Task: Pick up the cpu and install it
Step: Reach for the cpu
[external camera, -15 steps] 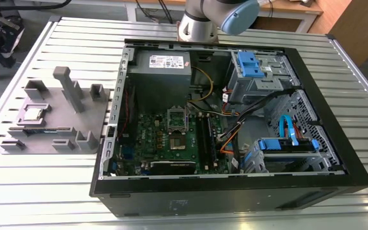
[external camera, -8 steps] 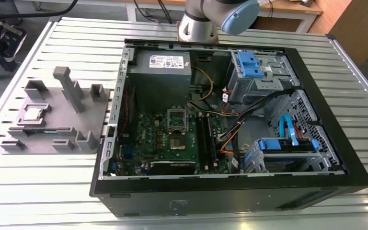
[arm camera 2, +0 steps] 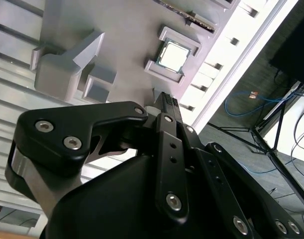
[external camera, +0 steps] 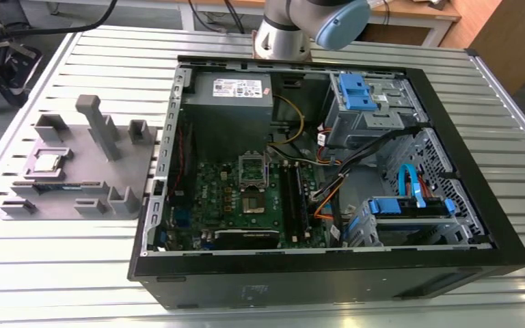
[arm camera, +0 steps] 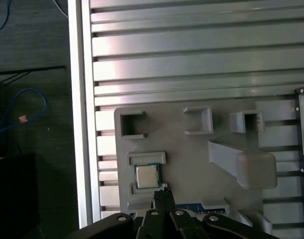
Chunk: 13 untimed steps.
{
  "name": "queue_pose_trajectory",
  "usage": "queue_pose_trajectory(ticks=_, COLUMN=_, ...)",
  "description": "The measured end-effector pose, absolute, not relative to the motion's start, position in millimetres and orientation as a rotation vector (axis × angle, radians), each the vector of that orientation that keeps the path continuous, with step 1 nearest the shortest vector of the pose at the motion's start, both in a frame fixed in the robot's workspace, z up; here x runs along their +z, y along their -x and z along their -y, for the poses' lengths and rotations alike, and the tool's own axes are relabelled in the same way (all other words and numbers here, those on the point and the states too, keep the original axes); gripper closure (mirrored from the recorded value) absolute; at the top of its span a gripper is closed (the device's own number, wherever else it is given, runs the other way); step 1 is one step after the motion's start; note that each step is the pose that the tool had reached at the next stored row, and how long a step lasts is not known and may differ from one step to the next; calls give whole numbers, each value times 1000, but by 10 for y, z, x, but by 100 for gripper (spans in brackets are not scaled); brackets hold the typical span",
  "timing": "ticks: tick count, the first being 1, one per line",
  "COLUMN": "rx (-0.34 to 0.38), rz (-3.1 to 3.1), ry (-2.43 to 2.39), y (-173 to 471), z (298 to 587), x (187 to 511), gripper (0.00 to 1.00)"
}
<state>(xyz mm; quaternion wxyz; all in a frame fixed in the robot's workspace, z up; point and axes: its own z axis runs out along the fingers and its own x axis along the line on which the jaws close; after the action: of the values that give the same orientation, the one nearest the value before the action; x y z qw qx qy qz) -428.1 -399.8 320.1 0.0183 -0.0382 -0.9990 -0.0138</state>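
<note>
The cpu (external camera: pixel 46 162), a small square chip with a silvery top, lies flat in a shallow nest on the grey fixture plate (external camera: pixel 85 179) at the exterior view's left. Both wrist views look down on it from well above: the cpu (arm camera: pixel 147 176) sits just beyond my gripper (arm camera: pixel 161 195), whose black fingers are pressed together with nothing between them. In the second wrist view the cpu (arm camera 2: pixel 172 54) lies past the gripper (arm camera 2: pixel 165 98), clearly apart from it. The motherboard socket (external camera: pixel 253 202) sits inside the open computer case (external camera: pixel 481 205), its metal frame (external camera: pixel 251 167) raised.
The fixture plate carries upright grey posts (external camera: pixel 98 123) and small brackets around the chip's nest. A memory stick (external camera: pixel 57 184) lies beside the nest. Inside the case are a power supply (external camera: pixel 233 89), blue drive bays (external camera: pixel 358 92) and loose cables. The arm (external camera: pixel 303 24) stands behind the case.
</note>
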Motion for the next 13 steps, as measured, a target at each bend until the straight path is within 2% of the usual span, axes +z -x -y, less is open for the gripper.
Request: queue_pose_trajectory(ticks=13, rx=-43, rz=3099, ry=118, y=4290, z=4014, x=2983, gripper=89)
